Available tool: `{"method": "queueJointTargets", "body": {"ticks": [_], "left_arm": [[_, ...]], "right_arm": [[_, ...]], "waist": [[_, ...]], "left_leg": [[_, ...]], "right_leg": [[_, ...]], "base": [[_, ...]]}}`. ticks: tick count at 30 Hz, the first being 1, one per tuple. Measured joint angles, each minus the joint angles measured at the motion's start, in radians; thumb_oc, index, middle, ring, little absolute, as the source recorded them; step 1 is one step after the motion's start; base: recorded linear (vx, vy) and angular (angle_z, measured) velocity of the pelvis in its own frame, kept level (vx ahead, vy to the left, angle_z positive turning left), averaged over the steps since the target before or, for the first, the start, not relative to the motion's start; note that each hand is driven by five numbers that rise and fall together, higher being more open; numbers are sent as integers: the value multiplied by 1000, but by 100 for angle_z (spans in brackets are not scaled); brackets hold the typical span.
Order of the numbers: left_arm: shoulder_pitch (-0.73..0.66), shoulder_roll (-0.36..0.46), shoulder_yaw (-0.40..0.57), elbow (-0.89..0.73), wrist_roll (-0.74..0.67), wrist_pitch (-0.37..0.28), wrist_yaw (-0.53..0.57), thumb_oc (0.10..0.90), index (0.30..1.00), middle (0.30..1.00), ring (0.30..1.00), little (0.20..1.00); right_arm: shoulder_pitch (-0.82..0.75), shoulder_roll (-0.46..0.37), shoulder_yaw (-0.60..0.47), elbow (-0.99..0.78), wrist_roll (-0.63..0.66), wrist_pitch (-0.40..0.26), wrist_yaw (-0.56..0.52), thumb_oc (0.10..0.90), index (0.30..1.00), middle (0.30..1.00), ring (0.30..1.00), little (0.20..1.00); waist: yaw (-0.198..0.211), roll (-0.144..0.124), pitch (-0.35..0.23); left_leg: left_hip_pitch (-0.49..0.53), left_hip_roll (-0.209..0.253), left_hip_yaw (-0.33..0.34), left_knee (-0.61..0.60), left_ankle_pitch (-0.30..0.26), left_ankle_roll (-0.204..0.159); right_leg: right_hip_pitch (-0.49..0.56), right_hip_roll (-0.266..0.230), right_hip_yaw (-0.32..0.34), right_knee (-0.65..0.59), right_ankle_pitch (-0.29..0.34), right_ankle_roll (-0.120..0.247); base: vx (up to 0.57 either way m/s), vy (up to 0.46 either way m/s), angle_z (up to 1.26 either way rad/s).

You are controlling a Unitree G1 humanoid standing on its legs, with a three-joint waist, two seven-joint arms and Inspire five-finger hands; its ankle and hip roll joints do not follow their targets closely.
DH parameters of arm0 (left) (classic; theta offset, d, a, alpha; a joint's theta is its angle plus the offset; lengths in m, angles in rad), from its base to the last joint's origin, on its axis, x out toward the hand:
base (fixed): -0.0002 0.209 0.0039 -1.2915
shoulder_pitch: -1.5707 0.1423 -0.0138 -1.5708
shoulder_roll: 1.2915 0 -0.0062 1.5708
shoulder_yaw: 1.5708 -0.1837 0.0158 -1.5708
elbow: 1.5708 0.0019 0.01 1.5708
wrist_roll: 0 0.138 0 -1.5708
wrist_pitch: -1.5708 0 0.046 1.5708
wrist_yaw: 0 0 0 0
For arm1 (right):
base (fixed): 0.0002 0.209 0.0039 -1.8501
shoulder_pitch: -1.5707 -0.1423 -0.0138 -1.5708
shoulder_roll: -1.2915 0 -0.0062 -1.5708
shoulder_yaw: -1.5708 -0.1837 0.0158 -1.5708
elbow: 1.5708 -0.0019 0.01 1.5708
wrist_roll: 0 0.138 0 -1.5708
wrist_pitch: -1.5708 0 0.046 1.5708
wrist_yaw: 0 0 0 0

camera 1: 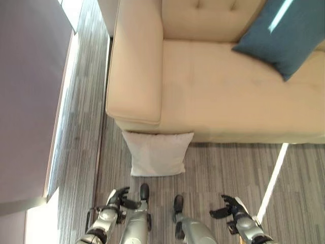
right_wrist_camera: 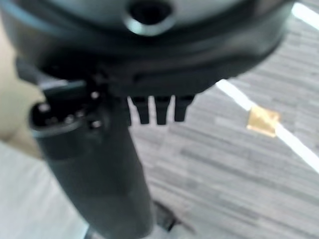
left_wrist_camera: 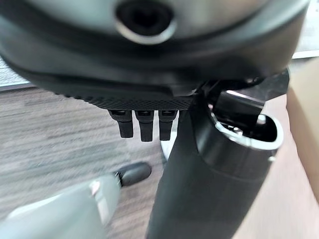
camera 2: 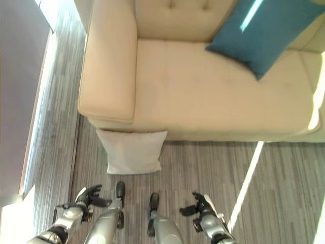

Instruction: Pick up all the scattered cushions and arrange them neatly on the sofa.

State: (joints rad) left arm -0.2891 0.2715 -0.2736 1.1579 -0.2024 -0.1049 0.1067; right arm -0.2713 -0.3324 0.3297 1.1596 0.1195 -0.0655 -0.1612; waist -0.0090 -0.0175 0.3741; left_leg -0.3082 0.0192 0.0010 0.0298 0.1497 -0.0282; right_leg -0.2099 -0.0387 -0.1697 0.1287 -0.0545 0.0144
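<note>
— Setting: grey striped carpet (camera 1: 213,173), cream sofa (camera 1: 218,91) across it. What do you have, going left to right?

— Item one, your left hand (camera 1: 116,197): low in front of the sofa's armrest, fingers loosely spread, holding nothing. Item two, white cushion (camera 1: 157,153): on the carpet, leaning against the sofa's front below the armrest. Item three, your right hand (camera 1: 228,207): before the sofa, relaxed, empty. Item four, teal cushion (camera 1: 277,35): on the seat, against the backrest.
</note>
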Motion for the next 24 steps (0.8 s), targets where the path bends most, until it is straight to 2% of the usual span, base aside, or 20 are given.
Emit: {"method": "queueJointTargets", "body": {"ticks": [2, 4, 5, 7, 9, 13, 15, 17, 18, 20, 22, 24], "left_arm": [[-15, 24, 1, -30, -24, -16, 25, 800, 900, 900, 900, 900], [-52, 42, 2, -38, -45, -23, 50, 800, 900, 900, 900, 900], [-55, 46, 2, -44, -64, -26, 61, 800, 900, 900, 900, 900], [-92, 60, 3, -48, -113, -44, 86, 800, 900, 900, 900, 900], [-135, 62, -3, -42, -126, -43, 104, 800, 900, 900, 900, 900], [-271, 71, -50, -55, -162, -48, 152, 800, 900, 900, 900, 900], [-332, 79, -62, -62, -165, -50, 160, 800, 900, 900, 900, 900], [-450, 114, -137, -99, -185, -55, 191, 800, 900, 900, 900, 900], [-481, 131, -135, -116, -186, -66, 192, 800, 900, 900, 900, 900], [-555, 151, -126, -149, -190, -80, 208, 800, 900, 900, 900, 900], [-660, 171, -117, -152, -191, -87, 224, 800, 900, 900, 900, 900], [-692, 171, -129, -157, -211, -88, 237, 800, 900, 900, 900, 900]], "right_arm": [[-49, -2, 5, -32, 16, -13, -16, 800, 900, 900, 900, 900], [-106, 3, 17, -76, 24, -34, -24, 800, 900, 900, 900, 900], [-127, 3, 29, -78, 26, -36, -27, 800, 900, 900, 900, 900], [-214, 2, 34, -87, 37, -51, -59, 800, 900, 900, 900, 900], [-271, 2, 37, -96, 45, -51, -81, 800, 900, 900, 900, 900], [-428, -12, 36, -118, 53, -56, -172, 800, 900, 900, 900, 900], [-488, -21, 33, -117, 58, -57, -201, 800, 900, 900, 900, 900], [-586, -46, 31, -117, 74, -64, -262, 800, 900, 900, 900, 900], [-612, -52, 18, -120, 82, -71, -279, 800, 900, 900, 900, 900], [-672, -73, 7, -131, 98, -82, -309, 800, 900, 900, 900, 900], [-739, -94, 7, -150, 124, -84, -327, 800, 900, 900, 900, 900], [-755, -98, 26, -149, 141, -88, -338, 800, 900, 900, 900, 900]], "waist": [[5, 5, 11], [26, 9, 56], [27, 10, 56], [33, 11, 58], [33, 11, 70], [24, 9, 72], [18, 7, 90], [2, 4, 101], [-5, 1, 105], [-4, 3, 109], [-8, 4, 140], [-10, 4, 141]], "left_leg": [[-52, -12, 10, 2, 1, 5], [-72, -24, 19, 3, 9, 14], [-91, -28, 18, 6, 9, 14], [-193, -33, 20, 22, 20, 22], [-244, -36, 20, 25, 33, 28], [-435, -43, 17, 48, 60, 26], [-492, -46, 16, 74, 61, 27], [-631, -56, 16, 177, 43, 31], [-670, -62, 16, 193, 28, 36], [-763, -59, 17, 240, 34, 37], [-839, -53, 18, 294, 29, 37], [-869, -50, 18, 316, 25, 32]], "right_leg": [[-89, -17, 14, 77, -27, 10], [-131, -33, 26, 116, -35, 18], [-155, -38, 26, 134, -43, 21], [-278, -49, 34, 193, -53, 23], [-341, -56, 36, 225, -53, 23], [-566, -70, 41, 326, -67, 10], [-627, -74, 46, 363, -78, 9], [-774, -89, 75, 484, -101, 3], [-808, -90, 91, 496, -133, 3], [-902, -89, 93, 554, -130, -7], [-979, -88, 94, 603, -134, -15], [-1011, -88, 97, 624, -138, -21]], "base": [[-10, 52, -8], [-72, 86, -7], [-65, 61, 0], [-60, 46, 3], [-40, 22, 4], [-61, 24, 6], [-39, 27, 11], [-2, 25, 25], [22, 3, 21], [38, 4, 8], [0, 0, 0], [0, 0, 0]]}}
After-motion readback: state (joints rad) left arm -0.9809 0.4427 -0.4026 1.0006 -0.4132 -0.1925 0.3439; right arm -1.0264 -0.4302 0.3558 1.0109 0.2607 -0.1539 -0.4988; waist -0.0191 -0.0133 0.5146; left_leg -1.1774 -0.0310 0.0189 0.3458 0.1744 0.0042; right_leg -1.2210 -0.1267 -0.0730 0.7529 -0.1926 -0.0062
